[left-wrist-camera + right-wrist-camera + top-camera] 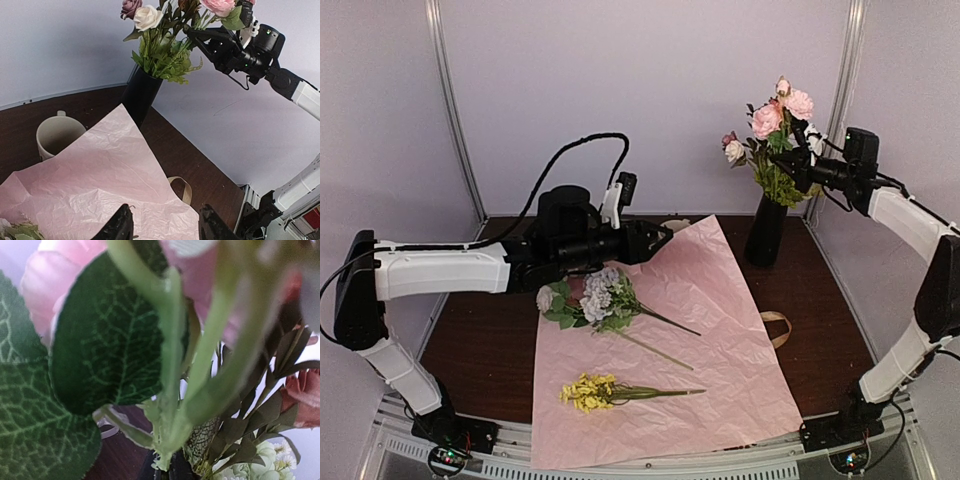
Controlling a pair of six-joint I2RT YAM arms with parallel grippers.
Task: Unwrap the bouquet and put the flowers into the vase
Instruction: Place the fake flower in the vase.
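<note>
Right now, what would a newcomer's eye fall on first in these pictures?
The tall black vase at the back right, already holding flowers, with the right end effector closed on the pink flowers above it. Next, the big pink paper sheet spread over the table, with a lilac sprig and a yellow sprig lying on it.

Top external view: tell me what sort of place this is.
Probably a robot lab test booth: plain pale walls close in a dark table, and the left arm and right arm are bolted to a metal rail at its near edge.
</note>
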